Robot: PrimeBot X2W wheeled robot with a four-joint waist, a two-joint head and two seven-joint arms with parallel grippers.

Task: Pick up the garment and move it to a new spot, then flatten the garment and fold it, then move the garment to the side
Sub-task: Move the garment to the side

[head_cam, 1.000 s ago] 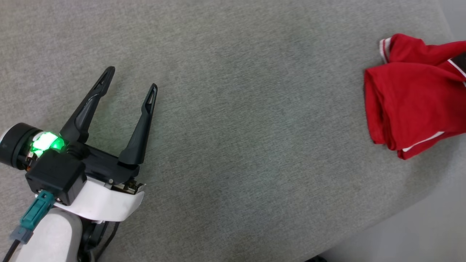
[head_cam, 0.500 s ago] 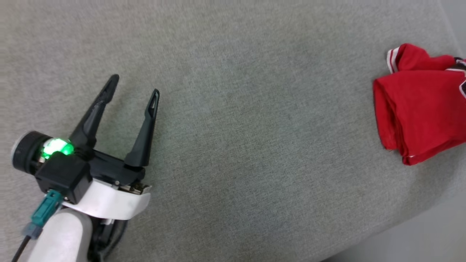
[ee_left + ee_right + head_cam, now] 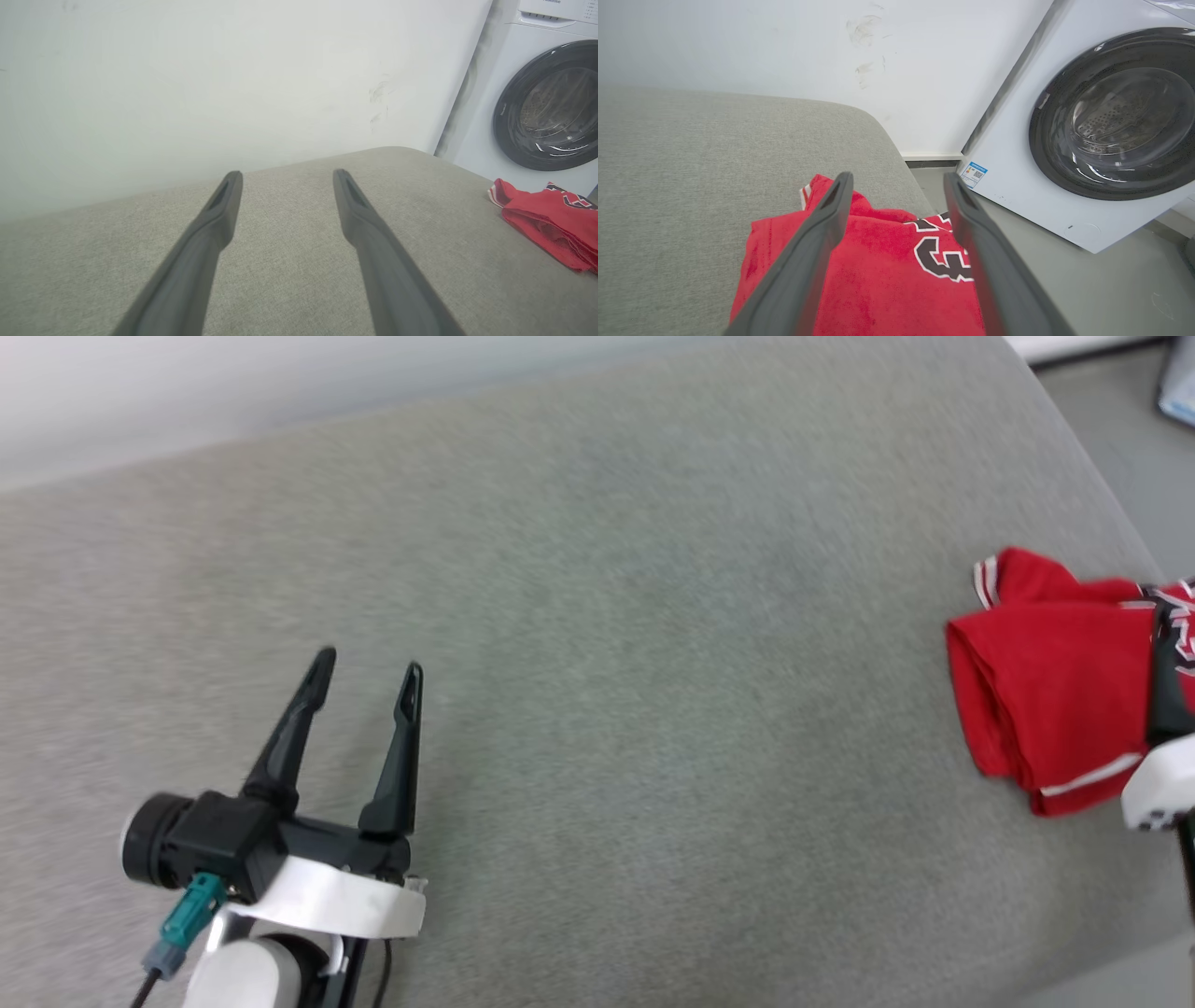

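The right gripper (image 3: 898, 176) is hanging with its jaws spread wide and gripping nothing, over the garment (image 3: 1046, 709), which is lying folded at the right edge of the frame on the grey surface (image 3: 653, 616). The left gripper (image 3: 369, 663), lower left, is likewise standing with jaws apart and empty, well apart from it. A washing machine (image 3: 1087, 116) is sitting beyond.
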